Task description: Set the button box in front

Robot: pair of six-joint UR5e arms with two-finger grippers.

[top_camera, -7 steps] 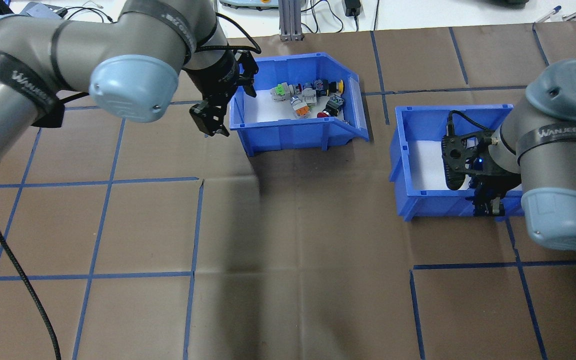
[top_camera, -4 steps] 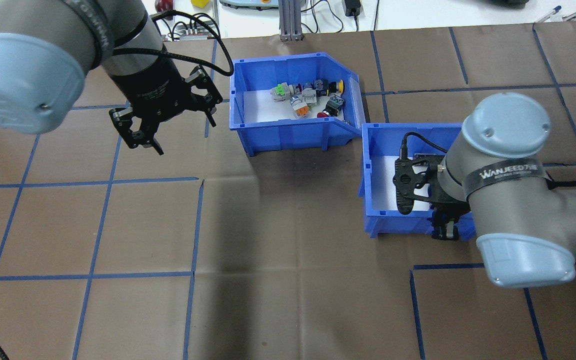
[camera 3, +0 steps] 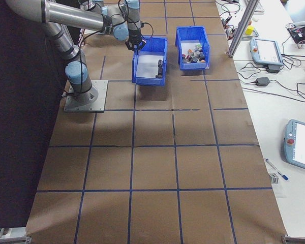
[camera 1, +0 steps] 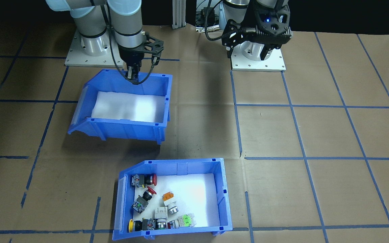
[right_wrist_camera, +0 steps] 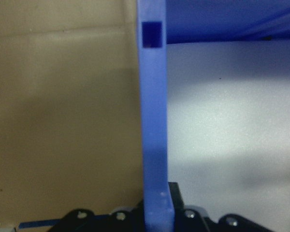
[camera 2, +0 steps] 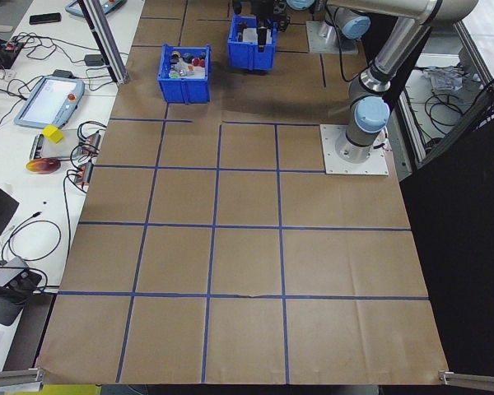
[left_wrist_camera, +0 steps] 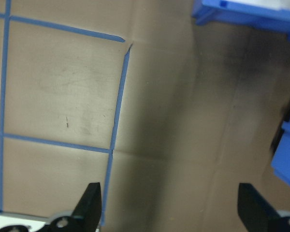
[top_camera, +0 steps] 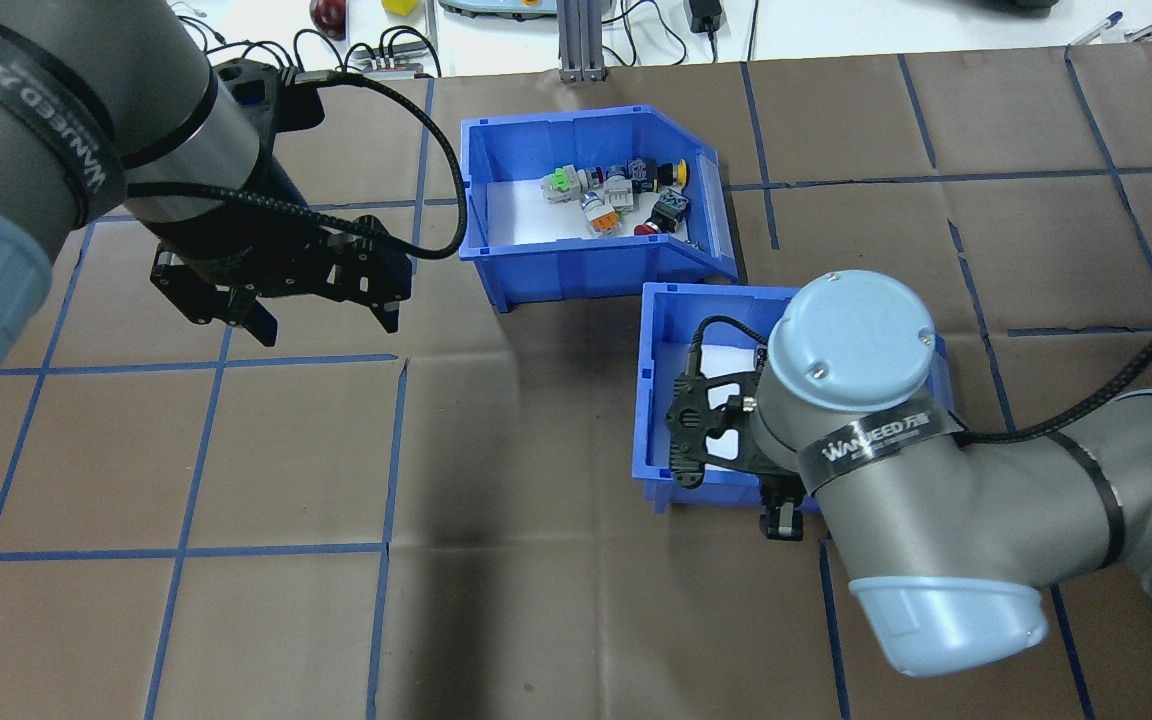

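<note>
The button box (top_camera: 591, 200) sits at the table's far side from the robot, its sloped end clear of the second blue bin (camera 1: 127, 108). The right gripper (camera 1: 133, 72) is clamped on that bin's near wall, apparently dragging it behind the button box. The left gripper (top_camera: 321, 300) hangs spread wide and empty over bare paper. Next, the bin wants setting down square; open table lies leftward.

Other blue bin (top_camera: 648, 330) half under right arm; button box (camera 2: 184, 72) contents too small from left.
</note>
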